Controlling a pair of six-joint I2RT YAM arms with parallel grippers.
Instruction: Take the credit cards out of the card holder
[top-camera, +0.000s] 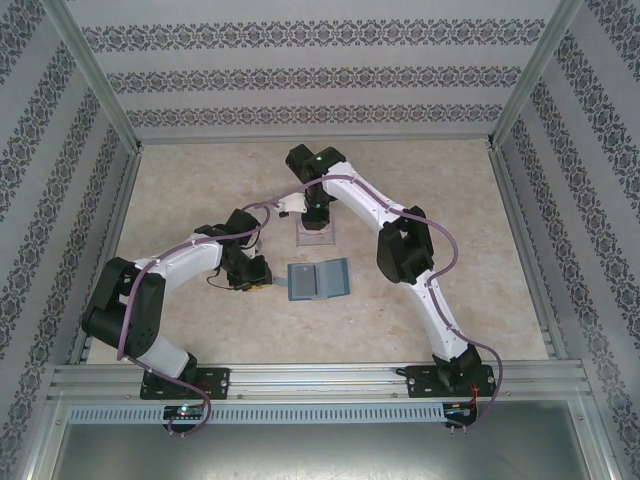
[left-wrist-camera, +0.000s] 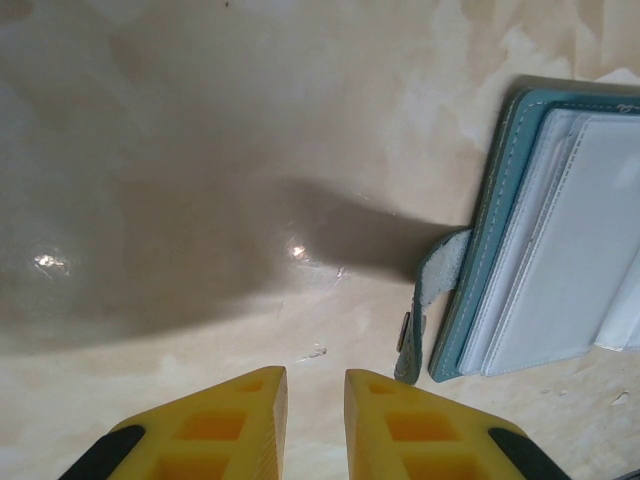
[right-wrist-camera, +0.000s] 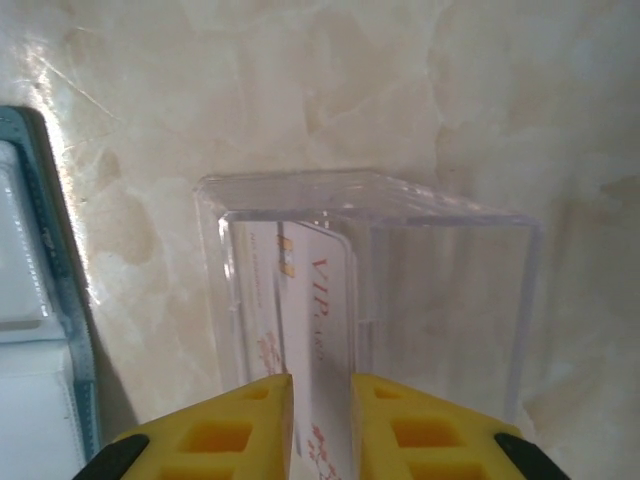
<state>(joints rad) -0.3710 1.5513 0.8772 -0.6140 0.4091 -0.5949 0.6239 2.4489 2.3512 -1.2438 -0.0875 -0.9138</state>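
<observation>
The teal card holder (top-camera: 318, 280) lies open on the table, its pale inner pockets facing up (left-wrist-camera: 560, 250). Its closing strap (left-wrist-camera: 430, 300) sticks out toward my left gripper (left-wrist-camera: 316, 385), which hovers low just left of the holder (top-camera: 262, 285), jaws a little apart with nothing between them. My right gripper (right-wrist-camera: 321, 390) points down into a clear plastic tray (right-wrist-camera: 450, 215). A whitish credit card (right-wrist-camera: 325, 310) with red lettering stands slanted inside the tray, between the parted right fingers. The holder's edge (right-wrist-camera: 30, 330) shows at the left of the right wrist view.
The clear tray (top-camera: 316, 238) sits just beyond the holder, under the right wrist. Patterned walls and metal rails enclose the beige marbled table (top-camera: 450, 180). Both arms bend inward over the middle.
</observation>
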